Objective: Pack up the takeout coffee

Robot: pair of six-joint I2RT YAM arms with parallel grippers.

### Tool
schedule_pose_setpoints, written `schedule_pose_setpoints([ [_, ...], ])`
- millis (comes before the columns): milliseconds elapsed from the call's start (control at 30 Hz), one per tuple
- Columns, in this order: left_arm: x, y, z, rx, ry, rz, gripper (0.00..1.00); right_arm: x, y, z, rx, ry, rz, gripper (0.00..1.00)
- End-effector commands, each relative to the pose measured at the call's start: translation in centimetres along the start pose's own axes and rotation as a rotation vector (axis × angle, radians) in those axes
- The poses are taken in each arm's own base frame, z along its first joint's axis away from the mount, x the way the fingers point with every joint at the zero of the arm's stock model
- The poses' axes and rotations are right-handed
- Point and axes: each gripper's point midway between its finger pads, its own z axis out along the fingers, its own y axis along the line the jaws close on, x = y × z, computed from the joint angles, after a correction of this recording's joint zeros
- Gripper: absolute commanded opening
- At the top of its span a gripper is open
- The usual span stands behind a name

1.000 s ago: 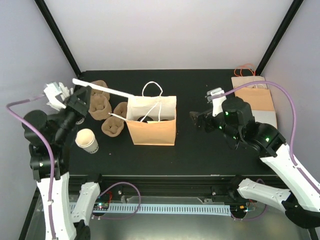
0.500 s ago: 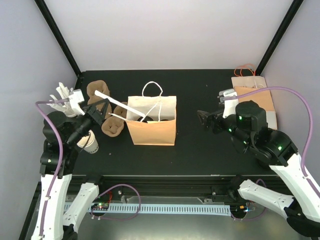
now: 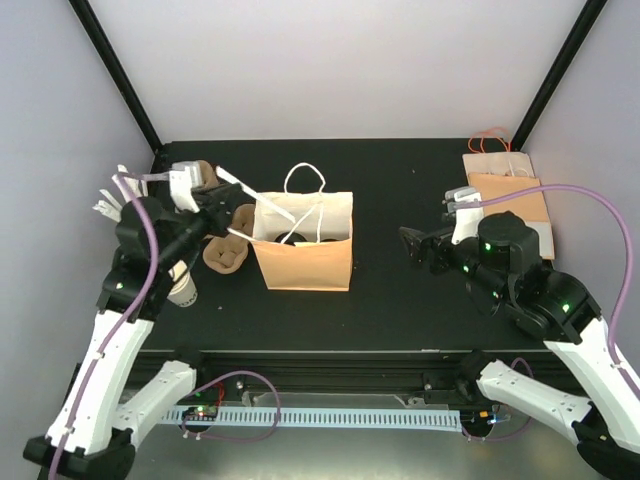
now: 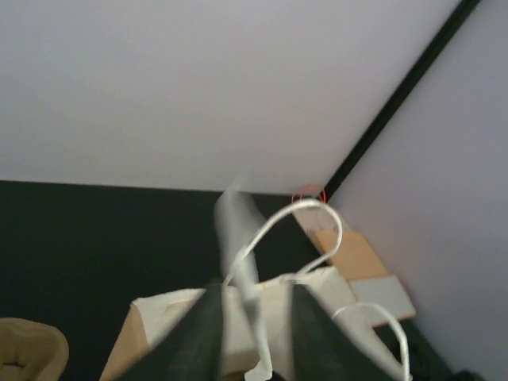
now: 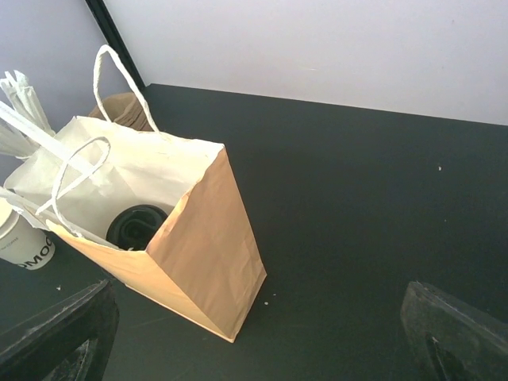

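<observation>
My left wrist view is blurred. My left tool [image 4: 254, 325] shows only as two dark fingers set narrow, opening around a smeared white stick [image 4: 236, 230] in front of the brown paper bag [image 4: 147, 333]. From above the stick is sharper, slanting from that tool toward the bag's open mouth.

The bag stands upright on the desk [image 3: 400, 180] with its white handles up. The takeout coffee [image 5: 139, 225] sits inside it, low against the near wall. Only its round black lid shows; the bag hides the cup's white side.

My right tool [image 5: 255, 317] hangs to the right of the bag, its fingers spread wide and holding nothing. In its own view just the two dark finger ends show, cut off at the bottom corners.

A white cup [image 5: 17, 238] with dark lettering stands on the desk left of the bag. The frame edge clips it in my right wrist view, and from above my left arm covers part of it.
</observation>
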Motion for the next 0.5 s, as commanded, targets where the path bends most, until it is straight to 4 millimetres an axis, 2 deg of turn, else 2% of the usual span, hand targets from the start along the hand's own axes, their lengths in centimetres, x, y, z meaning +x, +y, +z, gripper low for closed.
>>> schedule_pose_setpoints([
  [0,1.5,-0.6,1.9,0.009,0.022,0.139,0.58,-0.8,0.0,0.1,0.000,-0.034,0.029,1.00],
  [33,1.7,-0.8,1.9,0.007,0.031,0.154,0.87,-0.8,-0.1,0.1,0.004,-0.032,0.030,1.00],
  [67,1.6,-0.9,1.7,0.001,0.028,0.165,0.97,-0.7,-0.2,0.3,0.013,-0.028,0.030,1.00],
  [200,0.1,-1.5,0.8,-0.015,0.005,0.209,0.99,0.0,-0.4,1.5,0.037,0.015,0.024,1.00],
  [333,-3.5,-1.6,-1.1,-0.130,-0.002,0.272,0.99,-0.1,-0.4,2.3,0.045,0.022,0.028,1.00],
  [400,-6.2,-0.7,-2.5,-0.252,-0.016,0.276,0.99,-0.5,-0.6,2.5,0.050,0.008,0.030,1.00],
  [433,-6.2,0.5,-2.5,-0.314,0.010,0.272,0.99,-0.7,-0.8,2.6,0.054,0.001,0.033,1.00],
  [467,-7.1,1.2,-3.0,-0.369,0.011,0.263,0.99,-1.0,-0.9,2.7,0.057,-0.008,0.034,1.00],
])
